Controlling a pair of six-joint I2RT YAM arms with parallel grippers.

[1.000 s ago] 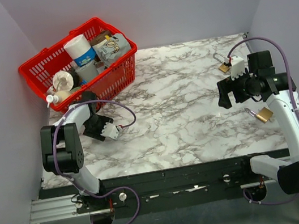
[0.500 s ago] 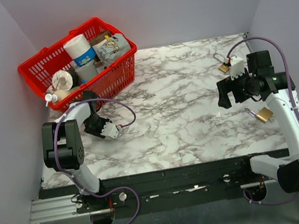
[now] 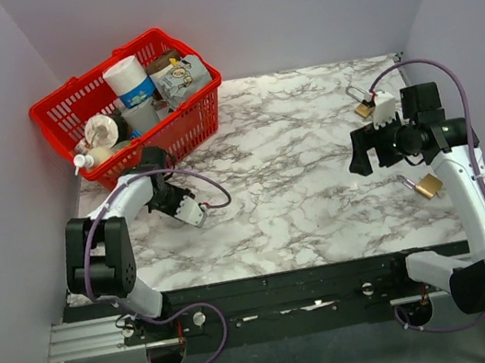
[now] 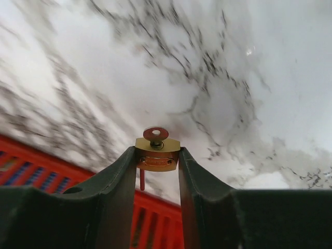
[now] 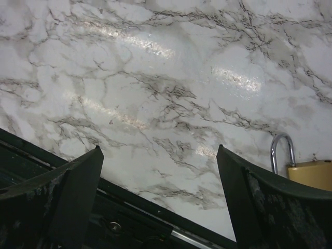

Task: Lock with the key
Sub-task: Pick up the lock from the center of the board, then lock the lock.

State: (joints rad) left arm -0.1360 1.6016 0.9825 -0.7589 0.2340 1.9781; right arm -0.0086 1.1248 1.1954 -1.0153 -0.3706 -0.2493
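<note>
My left gripper (image 4: 157,155) is shut on a small brass padlock (image 4: 157,154), held by its body between the fingertips. A reddish key (image 4: 155,134) sits in the padlock's keyhole, its round head facing up. In the top view the left gripper (image 3: 174,202) is low in front of the red basket, and the padlock is hidden there. My right gripper (image 3: 361,154) is open and empty above the right side of the table. A second brass padlock (image 3: 428,185) lies below it and a third (image 3: 361,107) behind it. One padlock shows in the right wrist view (image 5: 311,174).
A red basket (image 3: 186,121) full of bottles and packages stands at the back left, close to the left gripper; its wall shows in the left wrist view (image 4: 155,223). The table's black front rail (image 5: 129,218) shows in the right wrist view.
My left wrist has swung a little to the right along the basket's front, now shut on the padlock. My right gripper has edged slightly left and stays open.
</note>
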